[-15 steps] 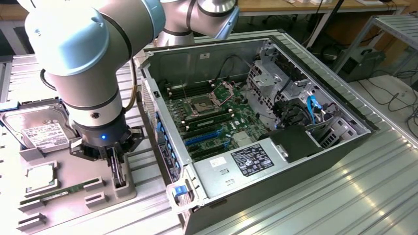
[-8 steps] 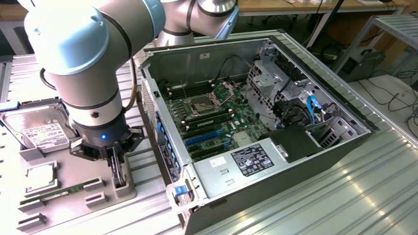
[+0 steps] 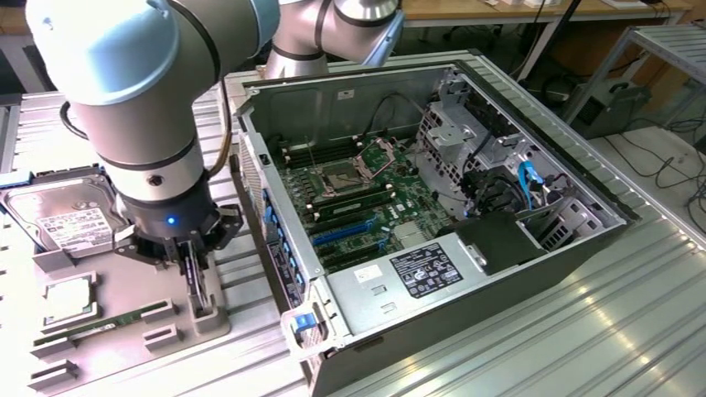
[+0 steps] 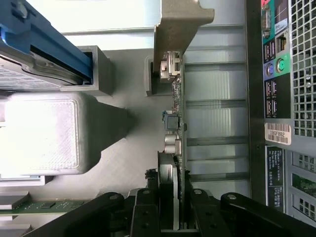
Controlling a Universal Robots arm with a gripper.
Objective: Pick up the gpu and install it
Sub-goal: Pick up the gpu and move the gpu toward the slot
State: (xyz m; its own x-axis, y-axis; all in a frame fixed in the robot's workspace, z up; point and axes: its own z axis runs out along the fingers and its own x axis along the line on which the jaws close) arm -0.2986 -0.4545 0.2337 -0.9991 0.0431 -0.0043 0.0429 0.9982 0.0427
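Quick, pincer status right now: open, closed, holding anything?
Pincer: closed on the thin flat dark expansion card with the silvery end bracket, which stands on edge in the grey holder.

Looks down slantwise in the exterior view from high and off to one side, far enough back to take in the open computer case [image 3: 441,207] and the grey tray [image 3: 121,281] at the exterior view's left. Sits in the wrist view just behind the gripper [image 4: 174,219], facing straight down, very close over the gpu [image 4: 177,98]. Shares gpu, tray, hard drive [image 3: 66,219], memory stick [image 3: 105,324] and the case's rear panel [image 4: 276,74].
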